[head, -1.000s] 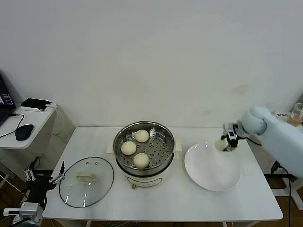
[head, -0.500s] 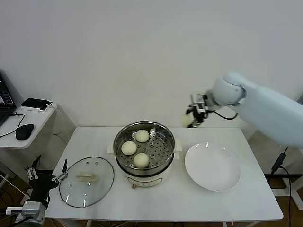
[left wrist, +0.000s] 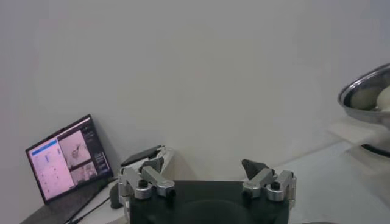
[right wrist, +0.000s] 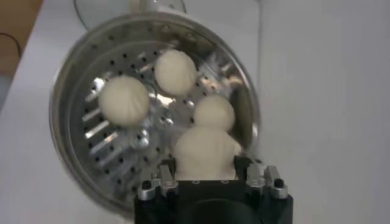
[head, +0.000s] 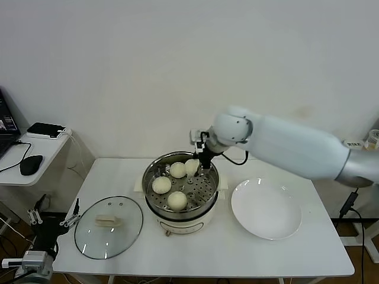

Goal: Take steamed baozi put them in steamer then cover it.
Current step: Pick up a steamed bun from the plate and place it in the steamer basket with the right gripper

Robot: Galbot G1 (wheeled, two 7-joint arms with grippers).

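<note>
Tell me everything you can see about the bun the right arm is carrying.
The fourth steamed baozi is a smooth, cream-white, rounded bun, looking soft and slightly pinched where it is gripped. The right tool holds it between its fingers over the steamer, near the far rim above the perforated tray. Three other buns already lie on that tray. Whether the held bun touches the tray or its neighbour cannot be told.
</note>
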